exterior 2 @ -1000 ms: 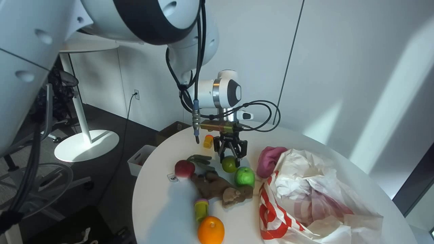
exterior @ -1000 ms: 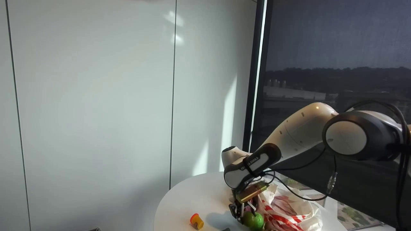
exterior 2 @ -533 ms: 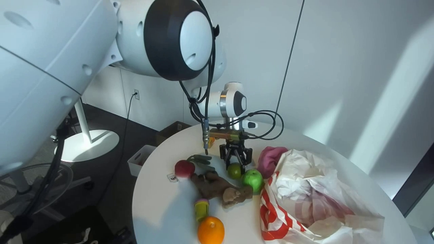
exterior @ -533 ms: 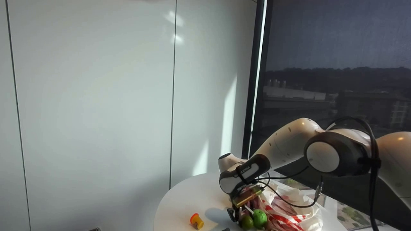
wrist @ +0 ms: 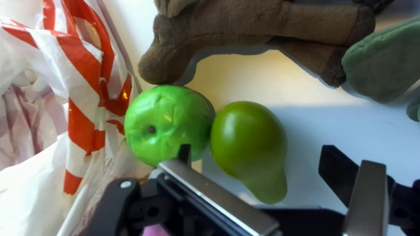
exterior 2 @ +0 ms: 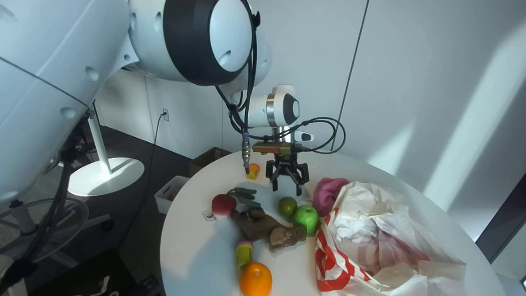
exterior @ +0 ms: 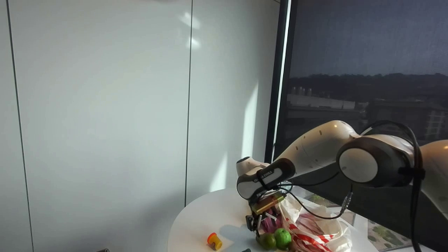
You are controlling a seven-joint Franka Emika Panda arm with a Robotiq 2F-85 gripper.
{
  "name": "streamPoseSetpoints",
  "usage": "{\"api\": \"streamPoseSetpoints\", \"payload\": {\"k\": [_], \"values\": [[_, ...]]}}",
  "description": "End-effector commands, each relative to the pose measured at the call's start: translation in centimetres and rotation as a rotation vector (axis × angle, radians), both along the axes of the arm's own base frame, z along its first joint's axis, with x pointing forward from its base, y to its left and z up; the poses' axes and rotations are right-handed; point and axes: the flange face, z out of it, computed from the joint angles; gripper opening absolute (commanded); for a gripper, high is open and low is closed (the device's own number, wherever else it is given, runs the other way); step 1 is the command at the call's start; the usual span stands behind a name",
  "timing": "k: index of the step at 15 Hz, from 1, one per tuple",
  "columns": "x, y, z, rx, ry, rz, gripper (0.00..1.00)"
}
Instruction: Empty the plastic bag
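Hanging over the desk (exterior 2: 296,271), the fingers (wrist: 365,196) stood apart, gripping nothing, probably spread that wide to clear the green pear (wrist: 251,144) below. It lay on its side, seemingly touching the green apple (wrist: 169,121), perhaps a stop against rolling. Just beside the apple slumped the plastic bag (exterior 2: 382,242), on the desk, presumably too limp to stand; its folds hid whether anything was inside.

white-and-red plastic bag (wrist: 78,121), cut off by the wrist view's left edge.
brown plush animal (wrist: 242,26), cropped at top.
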Motion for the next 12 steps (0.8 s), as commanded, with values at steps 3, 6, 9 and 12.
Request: {"api": "streamPoseSetpoints", "payload": {"k": [3,6,9,12], "values": [[-3.7,-3.0,8.5,-0.004,0.040,-0.118,1.00],[-6.4,-5.8,11.2,0.048,0.040,-0.188,1.00],[-9.4,-9.3,12.5,0.091,0.036,-0.257,1.00],[-12.0,-12.5,12.8,0.120,0.036,-0.309,1.00]]}}
